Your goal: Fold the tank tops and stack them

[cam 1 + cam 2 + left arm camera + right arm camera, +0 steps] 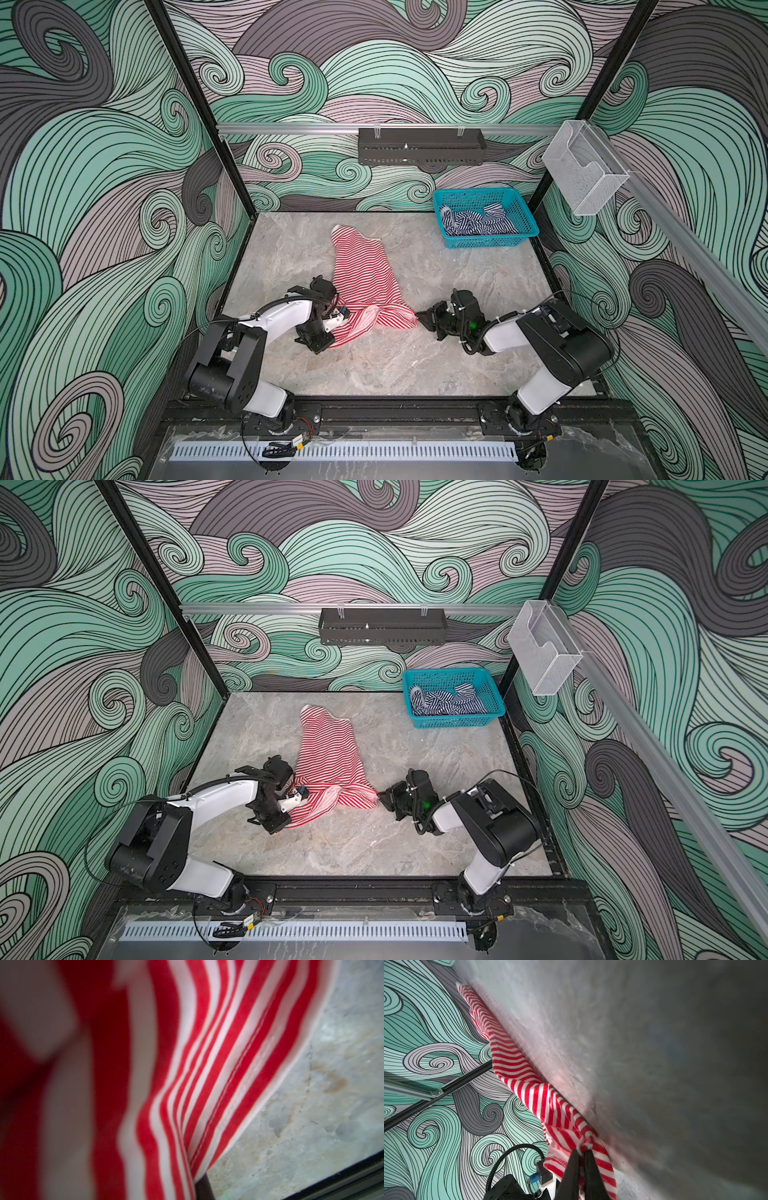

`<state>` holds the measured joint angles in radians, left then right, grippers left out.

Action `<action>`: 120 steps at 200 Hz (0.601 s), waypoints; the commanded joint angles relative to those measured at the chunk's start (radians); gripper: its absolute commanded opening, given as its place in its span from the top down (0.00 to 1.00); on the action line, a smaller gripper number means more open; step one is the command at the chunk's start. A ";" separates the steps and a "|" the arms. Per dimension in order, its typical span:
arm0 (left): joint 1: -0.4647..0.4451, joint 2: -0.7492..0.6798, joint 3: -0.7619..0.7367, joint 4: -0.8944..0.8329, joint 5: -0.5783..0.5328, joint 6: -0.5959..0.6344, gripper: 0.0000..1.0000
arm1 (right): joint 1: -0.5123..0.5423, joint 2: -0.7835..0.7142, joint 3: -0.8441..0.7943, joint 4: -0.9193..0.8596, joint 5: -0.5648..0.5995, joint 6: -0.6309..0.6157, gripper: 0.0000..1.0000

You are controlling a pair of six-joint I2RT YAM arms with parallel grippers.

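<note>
Since both pincers sit at the near hem of the red-and-white tank top [361, 274], the move turns on its long axis. It runs from that hem, lower centre in both top views, away to the straps at upper centre.

Left pincer [324, 343]: at the hem's left corner, closed. Cloth fills its wrist view, so the bite is hidden; reads as clamped on the hem.

Right pincer [581, 1153]: at the right corner, jaws together on a bunched pinch of hem.

Hem is twisted between them; the rest lies on the surface [415, 365]. Far straps are crumpled, can't separate them.

Navy-and-white tank top [478, 224] is wadded in the teal basket [486, 242], upper right, nearer the right arm.
</note>
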<state>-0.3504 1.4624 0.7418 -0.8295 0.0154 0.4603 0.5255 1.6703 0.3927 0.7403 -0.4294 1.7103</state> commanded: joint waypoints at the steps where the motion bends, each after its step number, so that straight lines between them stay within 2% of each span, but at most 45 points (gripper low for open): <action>1: -0.009 -0.033 -0.002 0.000 -0.035 -0.009 1.00 | 0.008 0.007 -0.002 -0.102 -0.012 0.084 1.00; 28: -0.006 -0.087 0.035 -0.018 -0.071 -0.022 1.00 | 0.005 -0.054 0.111 -0.266 -0.042 -0.060 1.00; 51: 0.002 -0.163 0.120 -0.073 -0.087 -0.023 1.00 | 0.011 -0.112 0.348 -0.616 -0.070 -0.341 1.00; 78: 0.015 -0.243 0.265 -0.147 -0.107 -0.001 1.00 | 0.019 -0.181 0.629 -1.004 0.039 -0.644 1.00; 97: 0.024 -0.266 0.379 -0.192 -0.131 0.021 1.00 | 0.020 -0.220 0.763 -1.134 0.100 -0.774 1.00; 120: 0.043 -0.284 0.518 -0.215 -0.170 0.037 1.00 | 0.025 -0.261 0.888 -1.196 0.121 -0.887 1.00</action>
<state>-0.3290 1.2034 1.1423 -0.9577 -0.0982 0.4698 0.5442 1.4441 1.1931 -0.2241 -0.3744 1.0451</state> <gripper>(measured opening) 0.051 0.050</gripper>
